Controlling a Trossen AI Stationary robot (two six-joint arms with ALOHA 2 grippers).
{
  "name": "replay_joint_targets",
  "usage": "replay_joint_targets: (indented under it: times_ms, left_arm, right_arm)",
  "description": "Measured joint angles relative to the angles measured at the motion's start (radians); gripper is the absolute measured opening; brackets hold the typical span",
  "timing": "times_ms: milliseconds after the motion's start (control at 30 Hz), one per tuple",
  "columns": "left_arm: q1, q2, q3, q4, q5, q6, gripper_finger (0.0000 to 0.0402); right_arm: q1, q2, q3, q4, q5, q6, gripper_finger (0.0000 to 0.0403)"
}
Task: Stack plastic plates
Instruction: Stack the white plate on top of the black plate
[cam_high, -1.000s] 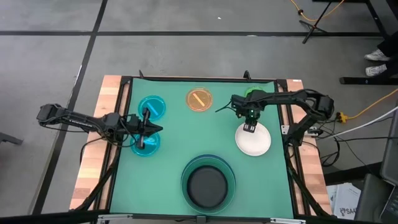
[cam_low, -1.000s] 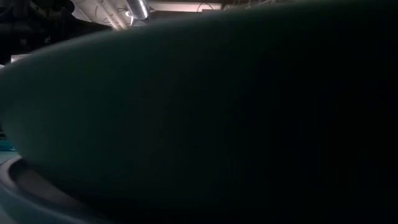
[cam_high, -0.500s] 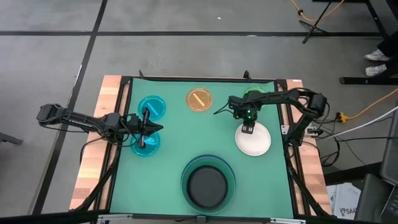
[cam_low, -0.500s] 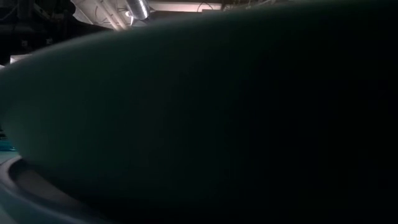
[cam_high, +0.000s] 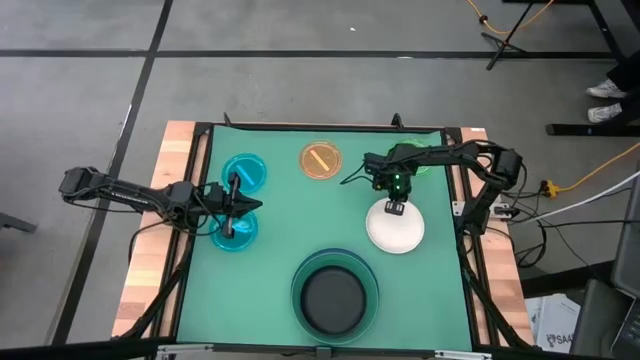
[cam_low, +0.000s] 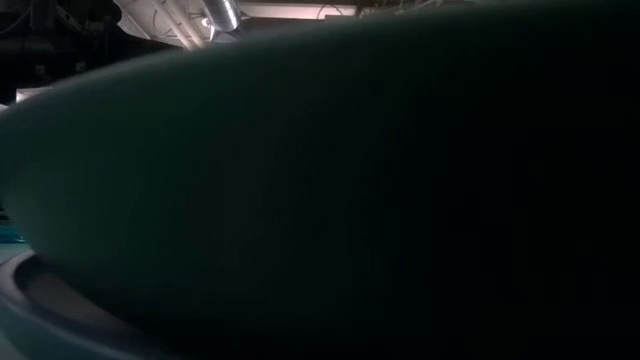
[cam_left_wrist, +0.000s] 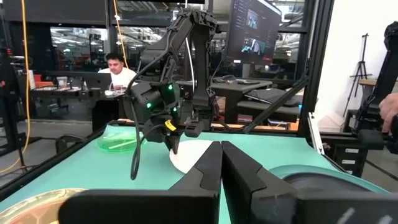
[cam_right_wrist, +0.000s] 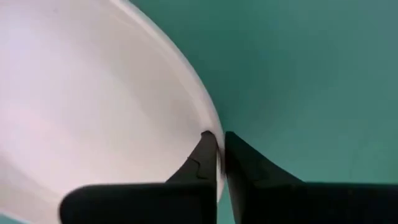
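The round white plastic plate (cam_high: 395, 227) is being pinched at its rim by the right hand (cam_high: 396, 207), fingers clamped together on it, plate lying just ahead on the counter (cam_high: 290, 230). Lifting onto a stack is likely needed next. The left hand (cam_high: 228, 212) is held closed over a translucent cyan plate (cam_high: 236, 229).

No readable text, label, brand, number or sign anywhere; monitor content too blurred.
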Motion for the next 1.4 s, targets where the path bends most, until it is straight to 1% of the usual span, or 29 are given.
replay_joint_targets:
  times_ms: [100,233,333,567,767,900,1033,1400]
  left_arm:
    - [0.000,0.000,0.000,0.000,0.000,0.000,0.0004]
    - [0.000,0.000,0.000,-0.004,0.000,0.000,0.0004]
    - [0.000,0.000,0.000,-0.015,0.000,-0.001,0.0004]
    - [0.000,0.000,0.000,-0.015,0.000,-0.002,0.0004]
    - [0.000,0.000,0.000,-0.014,0.000,-0.005,0.0004]
    - [0.000,0.000,0.000,-0.014,0.000,-0.005,0.0004]
    - [0.000,0.000,0.000,-0.014,0.000,-0.005,0.0004]
    - [0.000,0.000,0.000,-0.014,0.000,-0.008,0.0004]
  right_arm:
    - [0.000,-0.001,0.030,-0.037,-0.027,0.015,0.0003]
    - [0.000,-0.022,0.058,-0.076,-0.030,0.041,0.0001]
    - [0.000,-0.066,0.065,-0.074,-0.065,0.070,0.0001]
    - [0.000,-0.193,0.067,-0.087,-0.081,0.153,0.0001]
    - [0.007,-0.289,0.067,-0.049,-0.139,0.271,0.0001]
    - [0.057,-0.312,0.068,0.027,-0.166,0.377,0.0001]
    - [0.137,-0.312,0.068,0.109,-0.194,0.466,0.0001]
    - [0.393,-0.296,0.068,0.362,-0.125,0.592,0.0001]
